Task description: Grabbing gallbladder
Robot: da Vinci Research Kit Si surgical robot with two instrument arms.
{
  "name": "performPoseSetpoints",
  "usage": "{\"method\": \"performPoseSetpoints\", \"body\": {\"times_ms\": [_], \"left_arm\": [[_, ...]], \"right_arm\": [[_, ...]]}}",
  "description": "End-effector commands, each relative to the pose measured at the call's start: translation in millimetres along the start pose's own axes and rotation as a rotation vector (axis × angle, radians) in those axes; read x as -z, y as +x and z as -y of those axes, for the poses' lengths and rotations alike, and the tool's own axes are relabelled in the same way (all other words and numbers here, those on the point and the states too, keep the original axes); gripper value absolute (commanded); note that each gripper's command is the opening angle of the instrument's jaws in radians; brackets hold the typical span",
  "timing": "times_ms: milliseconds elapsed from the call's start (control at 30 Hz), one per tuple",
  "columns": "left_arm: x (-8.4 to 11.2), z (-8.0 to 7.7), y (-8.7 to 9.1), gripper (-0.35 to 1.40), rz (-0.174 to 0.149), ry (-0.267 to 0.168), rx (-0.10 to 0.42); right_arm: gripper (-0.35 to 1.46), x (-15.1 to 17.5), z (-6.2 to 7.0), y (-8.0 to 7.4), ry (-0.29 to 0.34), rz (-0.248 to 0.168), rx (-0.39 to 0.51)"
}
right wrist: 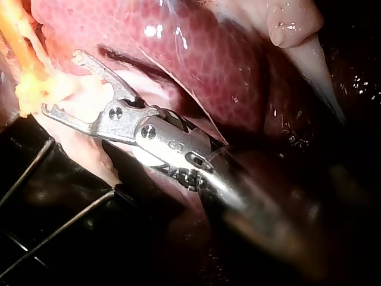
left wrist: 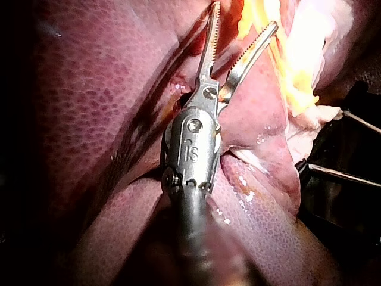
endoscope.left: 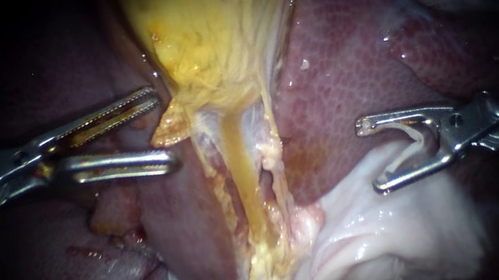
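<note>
Closest to us, our left instrument's tool (endoscope.left: 164,129) gapes wide, gripping nothing. The yellow gallbladder (endoscope.left: 216,29) sits just right of its tips, long axis running up-down. Our right instrument (endoscope.left: 369,156), also open but holding a whitish clip, is farther off by the liver (endoscope.left: 345,61).

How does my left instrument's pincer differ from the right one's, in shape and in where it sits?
The left silver instrument's pincer is long, straight and toothed; the right silver instrument's pincer is short and curved. The left sits beside the yellow gallbladder; the right lies over glossy white tissue, clear of the gallbladder. Both are open, the left holding nothing, the right a whitish clip.
</note>
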Motion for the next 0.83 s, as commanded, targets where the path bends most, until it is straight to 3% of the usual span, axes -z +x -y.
{"method": "performPoseSetpoints", "body": {"times_ms": [33,133,200,400,833], "left_arm": [[-0.1,0.0,0.2,0.44,0.000,-0.001,0.004],[-0.3,0.2,0.4,0.15,0.004,-0.002,0.026],[-0.1,0.3,0.3,-0.35,0.004,-0.001,0.061],[1.1,0.5,-1.1,-0.35,-0.054,-0.009,0.069],[1.1,0.6,-1.2,-0.35,-0.054,-0.016,0.070]], "right_arm": [[0.60,0.0,0.0,0.0,0.000,0.000,0.000],[0.60,0.0,0.0,0.0,0.000,0.000,0.000],[0.60,0.0,0.0,0.0,0.000,0.000,0.000],[0.60,0.0,0.0,0.0,0.000,0.000,0.000],[0.60,0.0,0.0,0.0,0.000,0.000,0.000]]}}
